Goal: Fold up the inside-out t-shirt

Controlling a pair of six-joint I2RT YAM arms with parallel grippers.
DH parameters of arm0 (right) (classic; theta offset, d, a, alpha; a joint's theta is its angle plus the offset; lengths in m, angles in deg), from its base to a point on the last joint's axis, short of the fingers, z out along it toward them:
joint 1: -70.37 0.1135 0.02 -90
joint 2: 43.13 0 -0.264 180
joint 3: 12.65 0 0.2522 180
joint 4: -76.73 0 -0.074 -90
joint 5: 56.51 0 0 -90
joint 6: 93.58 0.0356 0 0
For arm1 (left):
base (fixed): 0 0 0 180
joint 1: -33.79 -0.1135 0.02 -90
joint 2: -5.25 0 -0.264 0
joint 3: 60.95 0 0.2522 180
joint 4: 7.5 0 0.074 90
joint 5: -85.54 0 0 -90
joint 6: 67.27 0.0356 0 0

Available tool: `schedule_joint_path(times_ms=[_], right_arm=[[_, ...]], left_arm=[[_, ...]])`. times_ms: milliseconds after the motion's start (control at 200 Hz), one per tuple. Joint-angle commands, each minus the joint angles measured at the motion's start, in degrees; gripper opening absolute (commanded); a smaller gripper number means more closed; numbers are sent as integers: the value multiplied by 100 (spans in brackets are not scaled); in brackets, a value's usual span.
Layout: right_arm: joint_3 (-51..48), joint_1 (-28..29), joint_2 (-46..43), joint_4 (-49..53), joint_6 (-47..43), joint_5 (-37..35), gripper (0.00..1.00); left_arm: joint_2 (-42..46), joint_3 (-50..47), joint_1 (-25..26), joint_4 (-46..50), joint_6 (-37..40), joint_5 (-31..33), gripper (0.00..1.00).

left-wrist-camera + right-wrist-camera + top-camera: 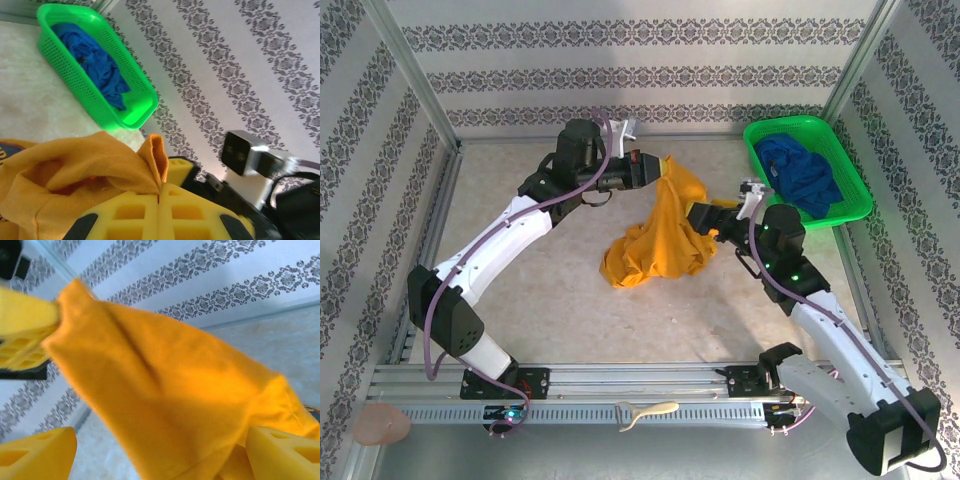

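ITEM 1: t-shirt [665,235]. Mustard yellow. One edge is lifted over the middle of the table [520,200] and the rest trails down into a rumpled heap on the surface between your two arms. It is not laid flat and no fold is made.

ITEM 2: left gripper [655,168]. The fingers are closed tight on a pinch of the shirt's edge, carrying the raised end.

ITEM 3: right gripper [705,215]. The fingers are spread wide, one on either side of the hanging cloth, and nothing is pinched.

ITEM 4: green basket [855,190], at the far right of the table. It holds a blue garment [805,175] (not yours to fold).

STEP IN HAND, as judged: take a second hold so the shirt can be stretched out and laid flat. Close your right fingers on a single edge or seam rather than mid-panel. Choose a spot well apart from the left pinch, so that drawing the arms apart opens the cloth instead of roping it.

VIEWS:
- The overhead view gives you the whole drape and where the heap lies.
- The left wrist view adds what that one is too coarse for: only a thin ridge of fabric stands up from the closed pads, so pull gently.
- The right wrist view shows the cloth sitting between the open fingers, a relation the overhead view leaves unclear
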Motion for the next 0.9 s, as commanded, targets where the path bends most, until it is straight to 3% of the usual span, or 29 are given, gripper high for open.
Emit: schedule_joint_path(times_ms=[0, 175, 255, 290, 355, 410, 490, 565, 729, 894], right_arm=[[535, 640, 228, 597, -802, -877, 89], [1154, 1293, 1120, 584, -1189, -1738, 90], [1315, 1397, 1613, 508, -1329, -2297, 81], [1306, 1394, 1781, 430, -1378, -2456, 71], [1195, 1314, 1868, 227, -1469, -2627, 33], [1011, 1127, 1774, 38, -1450, -2348, 0], [614, 685, 1453, -389, -1317, -1327, 0], [178, 241, 1067, -835, -1203, -218, 0], [-130, -276, 400, -945, -1113, 1314, 0], [-85, -304, 414, -986, -815, 2235, 0]], left_arm=[[318, -91, 14, 98, 164, 196, 0], [342, -48, 145, -48, -10, 140, 0], [343, 9, 298, -226, -170, 81, 0], [340, 53, 391, -326, -256, 0, 0], [353, 115, 559, -581, -415, -237, 0], [395, 110, 634, -864, -514, -496, 14], [698, -196, 593, -1149, -583, -329, 49], [1003, -547, 426, -1068, -450, 66, 68], [1005, -1382, -157, -1365, -742, 122, 75], [345, -1521, -275, -1843, -281, -537, 75]])
